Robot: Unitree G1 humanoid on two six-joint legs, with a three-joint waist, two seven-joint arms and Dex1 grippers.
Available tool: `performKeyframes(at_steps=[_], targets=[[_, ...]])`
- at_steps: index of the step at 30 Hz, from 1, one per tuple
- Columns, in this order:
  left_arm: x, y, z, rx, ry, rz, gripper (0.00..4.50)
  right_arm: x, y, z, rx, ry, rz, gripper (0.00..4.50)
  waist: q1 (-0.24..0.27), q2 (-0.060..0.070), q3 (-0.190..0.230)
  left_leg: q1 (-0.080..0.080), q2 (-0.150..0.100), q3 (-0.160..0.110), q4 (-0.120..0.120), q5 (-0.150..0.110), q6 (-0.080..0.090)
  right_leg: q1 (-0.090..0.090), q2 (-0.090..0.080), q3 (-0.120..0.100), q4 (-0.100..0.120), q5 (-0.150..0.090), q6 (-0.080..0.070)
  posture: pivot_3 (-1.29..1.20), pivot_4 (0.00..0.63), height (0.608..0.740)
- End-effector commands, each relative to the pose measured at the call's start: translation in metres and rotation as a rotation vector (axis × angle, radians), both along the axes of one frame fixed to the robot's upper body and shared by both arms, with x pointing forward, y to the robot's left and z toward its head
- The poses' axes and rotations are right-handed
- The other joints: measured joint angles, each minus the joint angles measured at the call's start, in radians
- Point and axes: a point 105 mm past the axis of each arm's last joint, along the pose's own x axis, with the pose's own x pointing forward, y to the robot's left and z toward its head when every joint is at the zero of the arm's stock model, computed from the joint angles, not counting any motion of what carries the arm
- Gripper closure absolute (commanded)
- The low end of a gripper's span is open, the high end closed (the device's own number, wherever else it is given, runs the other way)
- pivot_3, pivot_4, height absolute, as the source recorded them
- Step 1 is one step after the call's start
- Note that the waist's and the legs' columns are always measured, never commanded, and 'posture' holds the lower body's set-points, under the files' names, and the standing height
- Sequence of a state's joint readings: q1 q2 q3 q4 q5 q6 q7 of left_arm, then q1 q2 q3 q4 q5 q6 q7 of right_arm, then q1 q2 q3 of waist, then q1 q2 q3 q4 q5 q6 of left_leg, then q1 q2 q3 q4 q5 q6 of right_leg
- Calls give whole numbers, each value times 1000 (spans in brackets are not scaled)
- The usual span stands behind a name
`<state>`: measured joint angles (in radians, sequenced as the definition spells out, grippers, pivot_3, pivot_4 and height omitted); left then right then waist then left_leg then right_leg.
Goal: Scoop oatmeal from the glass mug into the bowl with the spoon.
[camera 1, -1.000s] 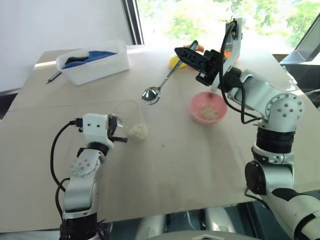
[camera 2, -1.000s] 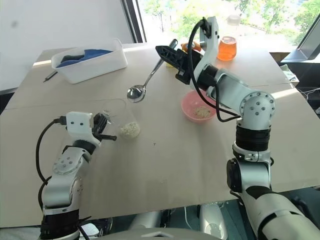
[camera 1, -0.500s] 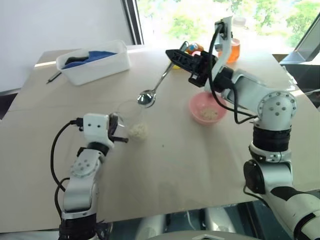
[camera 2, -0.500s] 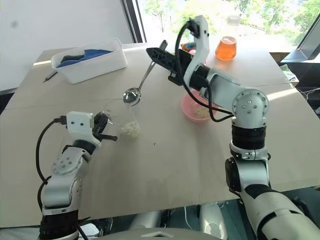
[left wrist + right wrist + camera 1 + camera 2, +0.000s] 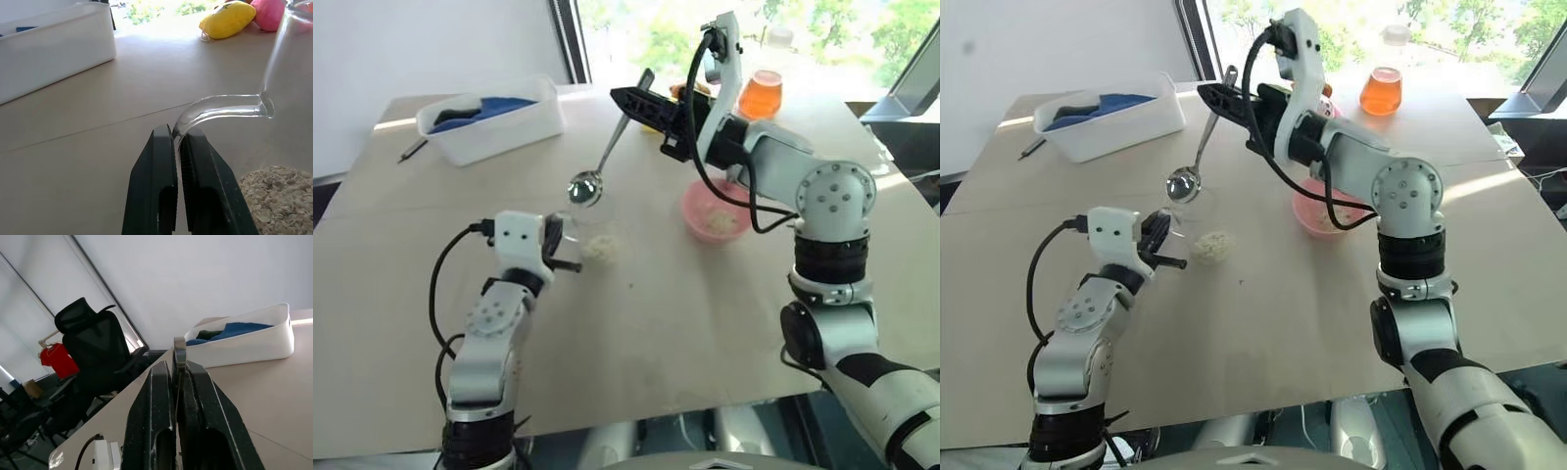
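The left claw point(image 5: 177, 161) is pinching the handle of the glass mug point(image 5: 590, 235), which is sitting toward the worktop's point(image 5: 705, 323) left-middle with the oatmeal point(image 5: 274, 188) heaped in its bottom. The right claw point(image 5: 631, 98) is clamping the spoon point(image 5: 597, 168) by its handle end, head dangling just above the mug's rim. The bowl point(image 5: 715, 211) is waiting right of centre. A long, thin grip is risking a swing: the head may be clipping the rim, tipping the mug or scattering oats.

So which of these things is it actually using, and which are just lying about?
In use: slim silver metal spoon, small clear glass mug, pale flaky oatmeal, small round pink bowl.

Lying about: white rectangular tub, orange-liquid flask, dark pen.
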<state>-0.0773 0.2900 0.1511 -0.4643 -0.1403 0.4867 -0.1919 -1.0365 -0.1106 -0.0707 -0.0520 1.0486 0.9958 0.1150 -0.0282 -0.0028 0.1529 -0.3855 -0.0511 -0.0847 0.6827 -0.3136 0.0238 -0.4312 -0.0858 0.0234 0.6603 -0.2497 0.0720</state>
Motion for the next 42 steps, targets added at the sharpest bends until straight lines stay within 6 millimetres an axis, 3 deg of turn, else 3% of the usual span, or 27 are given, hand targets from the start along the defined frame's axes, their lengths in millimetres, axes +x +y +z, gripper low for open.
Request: performKeyframes(at_steps=[1, 14, 21, 28, 42], targets=[[-3, -6, 24, 8, -82, -14, 4343, -4, 2, 9, -24, -84, -2, 4500, -7, 0, 0, 0, 0, 0, 0, 0, 0, 0, 0, 0, 0, 0, 0, 0, 150, 740], [-3, -14, 40, -36, -163, -75, 4343, 5, -5, -3, -134, -150, -57, 4500, -13, 0, 0, 0, 0, 0, 1, 0, 0, 0, 0, 0, 0, 0, 0, 0, 150, 740], [2, -23, 43, -62, -179, -112, 4343, 7, -1, -40, -370, -236, -68, 4500, -13, 0, 0, 0, 0, 0, 1, 0, 0, 0, -1, 0, 0, 0, 0, 0, 150, 740], [7, -28, 44, -28, -191, -134, 4343, 4, 4, -63, -357, -139, -39, 4500, -14, 0, 0, 0, -1, 0, 1, 0, 0, -1, 0, 0, 0, 0, 0, 0, 150, 740], [14, -37, 19, 23, -204, -190, 4343, 26, -26, -23, -109, 74, -154, 4500, -14, 0, 0, 0, -1, 0, 2, 0, 0, -1, 0, 0, 1, 0, 0, 0, 150, 740]])
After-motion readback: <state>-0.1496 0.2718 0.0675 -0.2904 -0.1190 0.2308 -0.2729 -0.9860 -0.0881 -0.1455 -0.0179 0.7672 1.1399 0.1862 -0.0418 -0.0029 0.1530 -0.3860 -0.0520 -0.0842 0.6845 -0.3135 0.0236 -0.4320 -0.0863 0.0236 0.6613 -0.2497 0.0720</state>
